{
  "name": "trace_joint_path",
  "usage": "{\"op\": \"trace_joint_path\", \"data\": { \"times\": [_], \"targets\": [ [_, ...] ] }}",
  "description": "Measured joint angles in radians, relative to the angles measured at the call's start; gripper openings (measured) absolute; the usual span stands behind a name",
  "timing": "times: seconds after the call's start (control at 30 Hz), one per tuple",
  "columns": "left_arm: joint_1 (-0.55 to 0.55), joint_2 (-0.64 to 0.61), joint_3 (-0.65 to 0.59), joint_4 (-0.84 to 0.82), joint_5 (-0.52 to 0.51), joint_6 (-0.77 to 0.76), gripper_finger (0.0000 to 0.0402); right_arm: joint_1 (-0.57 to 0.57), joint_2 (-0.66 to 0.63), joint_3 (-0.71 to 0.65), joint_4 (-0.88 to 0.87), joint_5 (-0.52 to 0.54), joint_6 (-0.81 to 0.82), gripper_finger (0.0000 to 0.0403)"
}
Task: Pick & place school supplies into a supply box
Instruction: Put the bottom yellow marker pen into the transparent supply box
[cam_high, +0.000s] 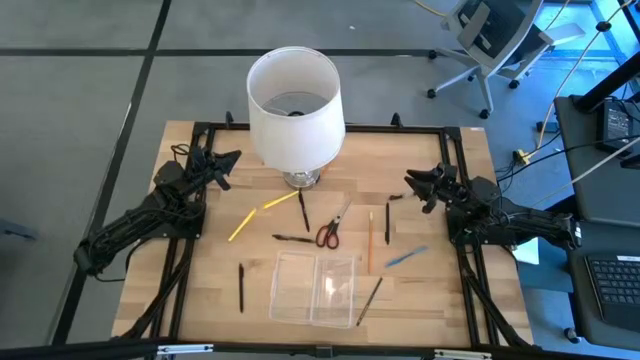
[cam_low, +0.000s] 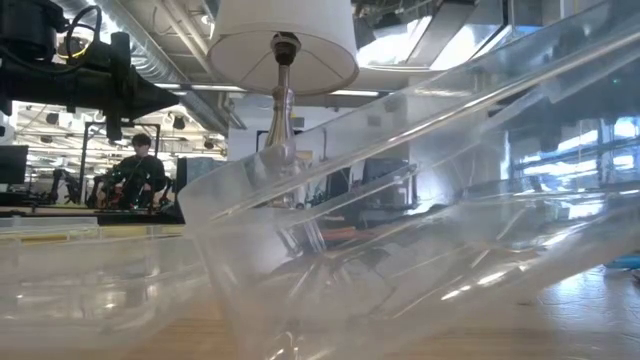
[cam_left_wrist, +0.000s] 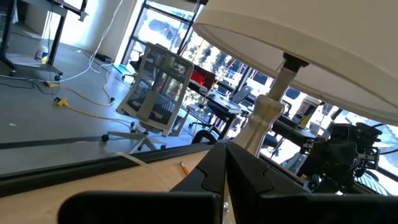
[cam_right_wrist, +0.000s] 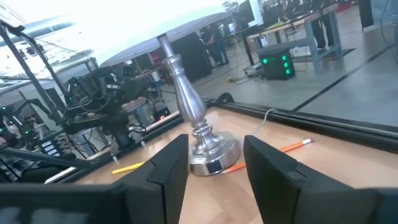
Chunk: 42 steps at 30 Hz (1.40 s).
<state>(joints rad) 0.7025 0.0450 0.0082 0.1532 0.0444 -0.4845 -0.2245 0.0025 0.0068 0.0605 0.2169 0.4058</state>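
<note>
Left gripper (cam_high: 232, 157): closed, empty, beside the lamp (cam_high: 295, 98).
Right gripper (cam_high: 412, 181): open, empty.
Box (cam_high: 315, 288): near scissors (cam_high: 329, 233).

Overhead arrangement. A lamp (cam_high: 295, 110) stands at the middle of the table's (cam_high: 200, 300) far edge. The supply box (cam_high: 315, 290) lies at the middle of the near edge. Between lamp and box lie the scissors (cam_high: 329, 233), with a pen (cam_high: 292, 238) just to their left and another pen (cam_high: 303, 211) behind that one. Two pencils (cam_high: 258, 214) lie left of these, near the lamp base. One pen (cam_high: 241, 286) lies left of the box, apart from it. A pencil (cam_high: 369, 240) and a pen (cam_high: 387, 222) lie right of the scissors; a further pen (cam_high: 405, 258) lies nearer the right edge. A pencil (cam_high: 369, 300) lies touching the box's right side. The left pincer (cam_high: 222, 163) sits at the far left, the right pincer (cam_high: 420, 185) at the far right.
</note>
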Motion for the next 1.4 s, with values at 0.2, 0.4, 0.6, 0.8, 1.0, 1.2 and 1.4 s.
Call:
{"op": "trace_joint_path", "data": {
  "times": [0.2,0.4,0.6,0.8,1.0,1.2,1.4],
  "targets": [
    [0.0,0.0,0.0,0.0,-0.03,0.034,0.0006,0.0,0.0,0.0,0.0,0.001,0.106,0.0159],
    [0.0,0.0,0.0,0.0,-0.004,0.011,0.0006,0.0,0.0,0.0,0.0,0.002,0.112,0.0159],
    [0.0,0.001,0.0,0.0,0.006,0.008,0.0017,0.0,0.0,0.0,0.0,0.002,0.11,0.0159],
    [0.0,0.001,0.0,0.0,0.042,0.014,0.0064,0.0,0.0,0.0,0.0,0.003,0.078,0.0159],
    [0.0,0.001,0.0,0.0,0.037,0.034,0.0117,0.0,0.0,0.0,0.002,0.028,0.052,0.0159],
    [0.0,0.001,0.0,0.002,0.037,0.011,0.0138,0.0,0.0,0.0,0.003,0.037,0.007,0.0159],
    [-0.001,0.023,0.076,-0.094,0.134,0.084,0.0136,0.0,0.0,0.0,0.003,0.039,0.005,0.0159]
  ]
}}
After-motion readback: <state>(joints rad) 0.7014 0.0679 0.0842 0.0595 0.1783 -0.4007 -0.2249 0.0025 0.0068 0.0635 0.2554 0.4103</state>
